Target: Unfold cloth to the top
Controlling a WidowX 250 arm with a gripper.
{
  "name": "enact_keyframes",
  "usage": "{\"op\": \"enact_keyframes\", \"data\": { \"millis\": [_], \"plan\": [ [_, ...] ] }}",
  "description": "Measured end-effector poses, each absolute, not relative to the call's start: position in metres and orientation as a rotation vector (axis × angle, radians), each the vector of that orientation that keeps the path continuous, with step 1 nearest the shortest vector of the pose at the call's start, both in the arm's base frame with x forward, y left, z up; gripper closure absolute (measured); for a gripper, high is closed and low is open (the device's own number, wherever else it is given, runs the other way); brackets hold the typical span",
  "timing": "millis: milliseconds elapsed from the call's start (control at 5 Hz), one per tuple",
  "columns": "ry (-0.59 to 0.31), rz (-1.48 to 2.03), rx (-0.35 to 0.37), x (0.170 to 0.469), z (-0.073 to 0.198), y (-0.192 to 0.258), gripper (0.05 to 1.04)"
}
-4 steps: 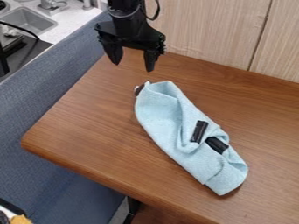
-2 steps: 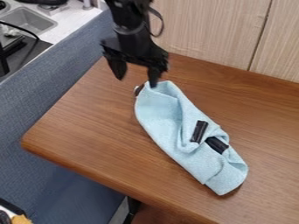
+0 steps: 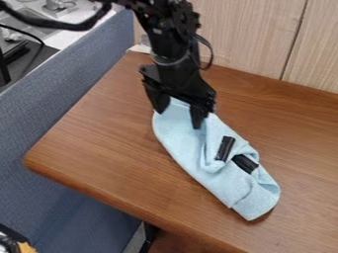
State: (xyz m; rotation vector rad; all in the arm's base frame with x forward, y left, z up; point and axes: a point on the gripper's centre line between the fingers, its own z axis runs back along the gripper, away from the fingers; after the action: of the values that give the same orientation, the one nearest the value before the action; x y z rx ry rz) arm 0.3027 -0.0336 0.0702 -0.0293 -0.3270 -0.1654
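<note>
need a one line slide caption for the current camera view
Black gripper, fingers apart, over the upper end of a bunched light blue cloth on a wooden table.

Cloth (image 3: 228, 183) on the table (image 3: 99, 138)
The claw (image 3: 179, 119) is at its far end, the wall (image 3: 254, 42) is behind, the bench (image 3: 39, 118) is at left.

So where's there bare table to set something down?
Bare table runs between the cloth and the rounded corner, and between the cloth and the wall panels. It's crowded at the cloth's upper end, where the tool is.
</note>
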Motion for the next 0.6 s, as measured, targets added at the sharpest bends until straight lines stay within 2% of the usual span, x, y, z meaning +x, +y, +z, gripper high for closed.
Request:
{"op": "enact_keyframes", "data": {
  "millis": [400, 600],
  "plan": [
    [-0.266, -0.302, -0.029, 0.276, 0.051, -0.057, 0.084],
    [-0.232, -0.312, -0.019, 0.275, 0.034, -0.058, 0.084]
  ]
}}
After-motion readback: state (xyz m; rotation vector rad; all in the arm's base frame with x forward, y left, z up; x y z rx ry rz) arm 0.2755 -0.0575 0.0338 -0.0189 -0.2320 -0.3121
